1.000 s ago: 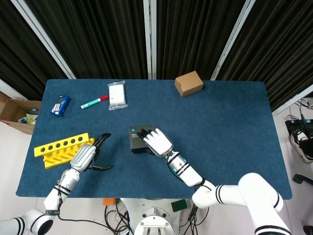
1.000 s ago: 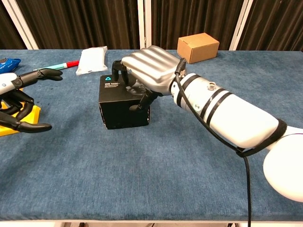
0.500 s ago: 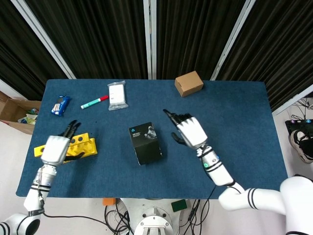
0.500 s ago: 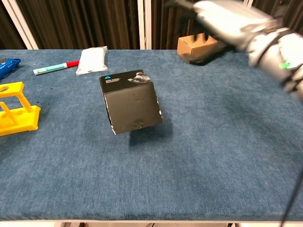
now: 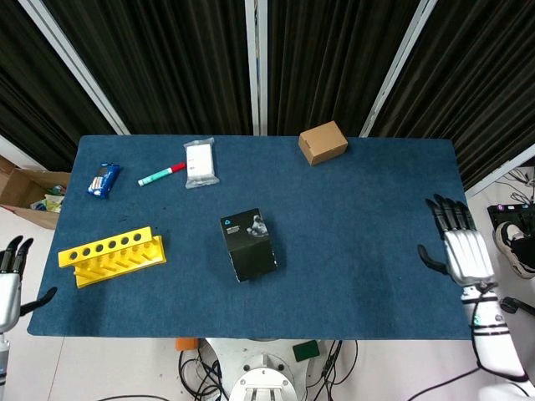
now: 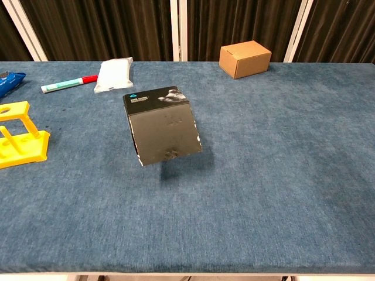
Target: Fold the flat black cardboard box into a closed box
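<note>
The black cardboard box point(image 5: 248, 244) stands closed near the middle of the blue table, with a printed top face; in the chest view the black box point(image 6: 163, 125) leans slightly. Nothing touches it. My right hand point(image 5: 462, 244) hovers over the table's right edge, fingers spread, holding nothing. My left hand point(image 5: 9, 282) is at the far left edge of the head view, off the table, fingers apart and empty. Neither hand appears in the chest view.
A yellow rack point(image 5: 110, 255) lies at the front left. A green and red marker point(image 5: 161, 174), a white packet point(image 5: 201, 162) and a blue wrapper point(image 5: 104, 179) sit at the back left. A brown carton point(image 5: 323, 142) stands at the back.
My right hand let go of the black box and withdrew to the right edge. My left hand pulled back off the left side. The box stands on its own, slightly tilted.
</note>
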